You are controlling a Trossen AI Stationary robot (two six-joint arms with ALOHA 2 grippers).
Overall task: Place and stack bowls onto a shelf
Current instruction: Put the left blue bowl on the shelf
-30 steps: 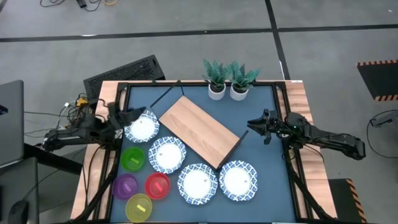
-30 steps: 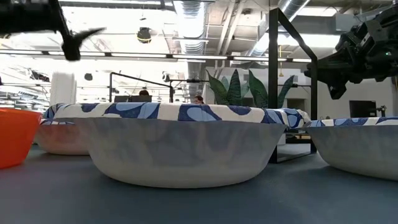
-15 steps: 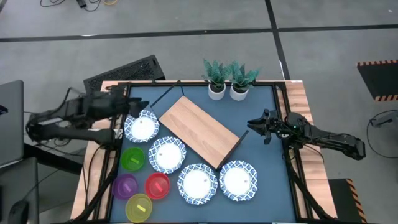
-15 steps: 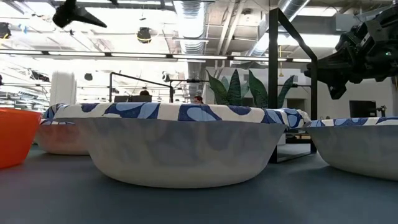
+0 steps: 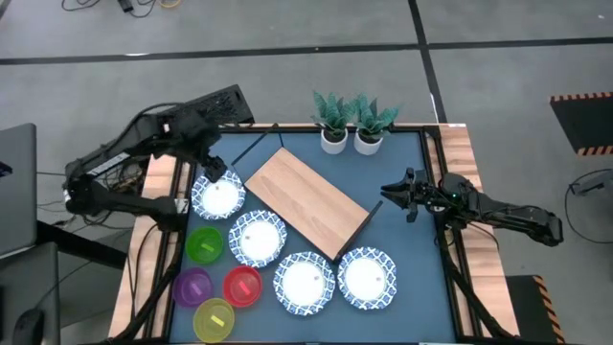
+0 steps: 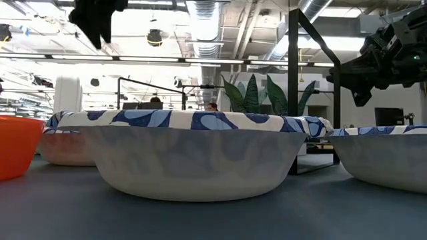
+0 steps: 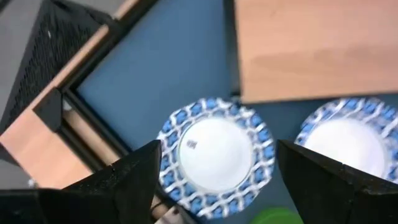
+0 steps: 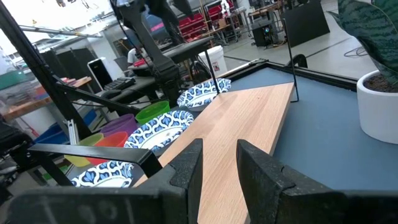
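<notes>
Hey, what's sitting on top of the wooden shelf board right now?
No bowl is on the shelf; its wood top shows bare in the high view. All the bowls sit on the table beside it. What lies under the board is covered.

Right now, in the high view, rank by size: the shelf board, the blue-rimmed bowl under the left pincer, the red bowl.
1. shelf board, clearly largest.
2. blue-rimmed bowl.
3. red bowl, smallest.

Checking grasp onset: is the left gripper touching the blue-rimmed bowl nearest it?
Apart. In the left wrist view the open left gripper frames the whole blue-rimmed bowl well below it.
</notes>
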